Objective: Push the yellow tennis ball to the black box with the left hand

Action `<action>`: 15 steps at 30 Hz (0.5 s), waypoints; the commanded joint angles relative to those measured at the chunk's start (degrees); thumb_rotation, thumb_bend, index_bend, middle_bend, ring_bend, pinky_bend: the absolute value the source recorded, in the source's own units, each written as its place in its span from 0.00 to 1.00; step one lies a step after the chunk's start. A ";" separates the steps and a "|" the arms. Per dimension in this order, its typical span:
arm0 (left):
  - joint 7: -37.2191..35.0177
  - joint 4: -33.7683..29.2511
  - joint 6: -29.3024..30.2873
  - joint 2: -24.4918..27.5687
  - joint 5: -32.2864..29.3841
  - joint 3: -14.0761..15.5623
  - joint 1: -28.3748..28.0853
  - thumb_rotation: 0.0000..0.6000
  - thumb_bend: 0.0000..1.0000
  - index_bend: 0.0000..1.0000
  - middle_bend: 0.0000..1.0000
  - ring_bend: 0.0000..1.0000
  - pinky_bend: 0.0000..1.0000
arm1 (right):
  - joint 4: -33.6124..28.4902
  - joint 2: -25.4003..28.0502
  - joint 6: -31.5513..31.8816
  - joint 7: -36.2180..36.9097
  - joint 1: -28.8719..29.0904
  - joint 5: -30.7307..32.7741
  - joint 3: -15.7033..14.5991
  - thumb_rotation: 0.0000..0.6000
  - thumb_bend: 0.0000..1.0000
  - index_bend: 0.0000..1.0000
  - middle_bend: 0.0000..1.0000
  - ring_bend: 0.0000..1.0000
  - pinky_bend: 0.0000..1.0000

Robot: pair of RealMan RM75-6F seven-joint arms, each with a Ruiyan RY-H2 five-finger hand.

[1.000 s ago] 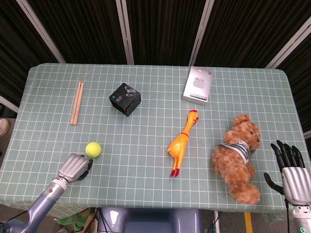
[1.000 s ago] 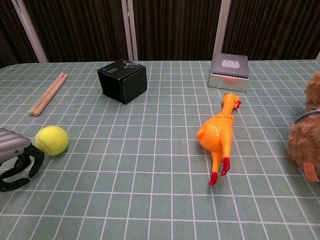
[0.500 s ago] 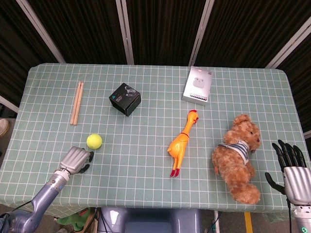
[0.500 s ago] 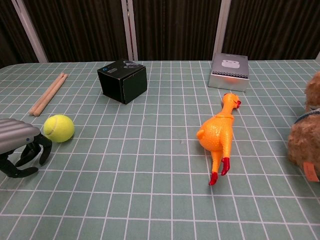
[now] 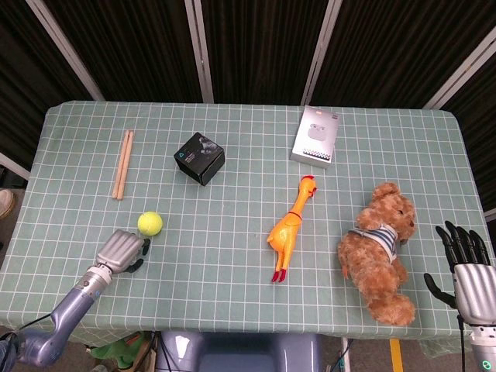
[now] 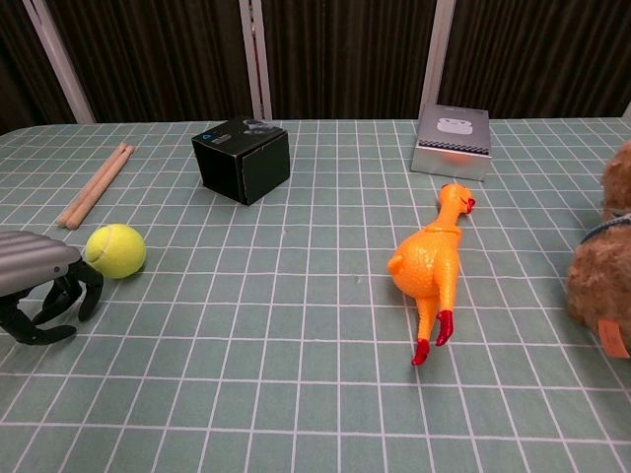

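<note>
A fuzzy round yellow tennis ball (image 6: 115, 250) lies near the front left of the surface (image 5: 232, 256), which is covered in a pale green cloth with a white grid. The left hand (image 6: 37, 286), with a ribbed grey metal back and black fingers curled down toward the cloth, sits just beside the ball on its near side, holding nothing; whether it touches the ball cannot be told. A matte black cardboard box (image 6: 242, 160), cube-shaped, stands well apart, further back. Two slim wooden sticks (image 5: 122, 163) lie side by side to the left of it. The right hand (image 5: 465, 267) hangs off the surface's right edge, dark fingers spread and empty.
</note>
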 commanded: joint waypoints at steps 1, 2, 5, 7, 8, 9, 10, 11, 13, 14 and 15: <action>-0.54 -0.03 0.13 0.27 -0.09 0.32 0.10 1.00 0.34 0.50 0.74 0.52 0.74 | 0.08 -0.25 -0.01 -0.37 -0.05 -0.09 -0.14 1.00 0.35 0.00 0.00 0.00 0.00; -0.73 0.07 0.26 0.33 -0.06 0.47 0.17 1.00 0.34 0.50 0.74 0.52 0.74 | 0.06 -0.31 -0.01 -0.50 0.00 -0.10 -0.09 1.00 0.35 0.00 0.00 0.00 0.00; -1.39 0.22 0.37 0.64 -0.09 0.82 0.24 1.00 0.34 0.50 0.74 0.52 0.74 | 0.07 -0.46 0.10 -0.71 -0.13 -0.15 -0.23 1.00 0.35 0.00 0.00 0.00 0.00; -1.51 0.41 0.52 0.77 -0.13 0.82 0.22 1.00 0.34 0.50 0.74 0.52 0.74 | 0.11 -0.47 0.11 -0.64 -0.10 -0.07 -0.15 1.00 0.35 0.00 0.00 0.00 0.00; -1.56 0.57 0.63 0.78 -0.20 0.71 0.17 1.00 0.34 0.50 0.74 0.52 0.74 | 0.09 -0.44 0.11 -0.58 -0.07 -0.02 -0.07 1.00 0.35 0.00 0.00 0.00 0.00; -1.67 0.72 0.65 0.75 -0.34 0.56 0.07 1.00 0.34 0.50 0.74 0.52 0.74 | 0.09 -0.41 0.11 -0.54 -0.06 0.02 -0.04 1.00 0.35 0.00 0.00 0.00 0.00; -1.79 0.89 0.58 0.67 -0.52 0.35 -0.09 1.00 0.34 0.50 0.74 0.52 0.74 | 0.08 -0.39 0.13 -0.51 -0.06 0.02 -0.02 1.00 0.35 0.00 0.00 0.00 0.00; -1.92 1.12 0.43 0.55 -0.73 0.08 -0.33 1.00 0.34 0.50 0.73 0.52 0.74 | 0.08 -0.38 0.14 -0.49 -0.05 0.01 -0.02 1.00 0.35 0.00 0.00 0.00 0.00; -2.25 1.69 -0.19 0.11 -1.30 -0.55 -0.99 1.00 0.34 0.51 0.73 0.52 0.74 | 0.13 -0.43 0.11 -0.49 -0.06 0.00 -0.06 1.00 0.35 0.00 0.00 0.00 0.00; -2.43 1.97 -0.64 -0.13 -1.67 -0.84 -1.34 1.00 0.34 0.51 0.73 0.52 0.74 | 0.17 -0.43 0.03 -0.45 -0.03 0.06 -0.05 1.00 0.35 0.00 0.00 0.00 0.00; -2.59 2.22 -1.12 -0.33 -2.05 -1.11 -1.70 1.00 0.34 0.51 0.73 0.52 0.74 | 0.21 -0.43 -0.09 -0.37 -0.01 0.16 -0.05 1.00 0.35 0.00 0.00 0.00 0.00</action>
